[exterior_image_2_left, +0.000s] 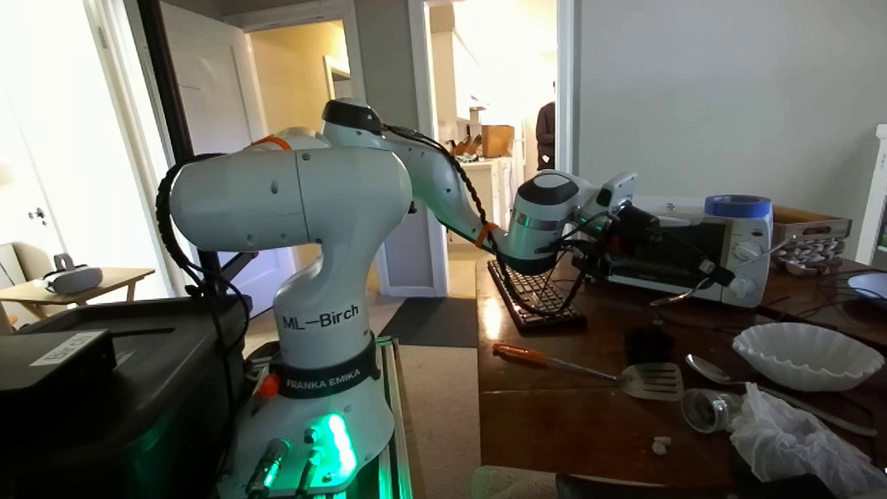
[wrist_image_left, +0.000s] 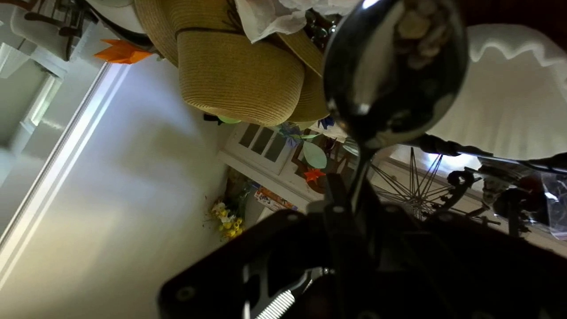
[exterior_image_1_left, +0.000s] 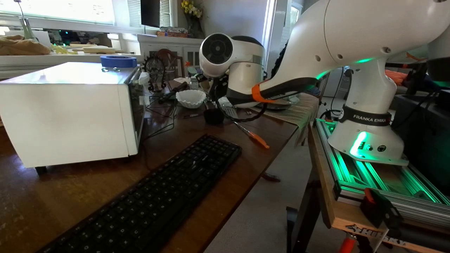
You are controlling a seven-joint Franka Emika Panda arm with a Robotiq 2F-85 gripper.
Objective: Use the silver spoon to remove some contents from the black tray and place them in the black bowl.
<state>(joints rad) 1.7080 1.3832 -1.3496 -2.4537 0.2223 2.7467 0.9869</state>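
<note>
My gripper [exterior_image_2_left: 722,274] is shut on the handle of the silver spoon [exterior_image_2_left: 675,299], above the table. In the wrist view the spoon's bowl [wrist_image_left: 390,84] is large at the top, with its handle between my fingers [wrist_image_left: 353,190]. Pale lumps show in it; I cannot tell whether they are contents or a reflection. A small dark container, seemingly the black bowl [exterior_image_2_left: 648,345], sits on the table just below the spoon's bowl; it also shows in an exterior view [exterior_image_1_left: 213,116]. Its inside is too dark to tell. The black tray does not show clearly in any view.
White fluted bowl [exterior_image_2_left: 807,355] stands beside another spoon [exterior_image_2_left: 707,369], a glass jar [exterior_image_2_left: 710,409] and a plastic bag [exterior_image_2_left: 797,443]. An orange-handled spatula [exterior_image_2_left: 523,355], keyboard [exterior_image_1_left: 158,196] and toaster oven [exterior_image_1_left: 66,116] are on the table. A wooden crate [exterior_image_2_left: 811,225] is behind the oven.
</note>
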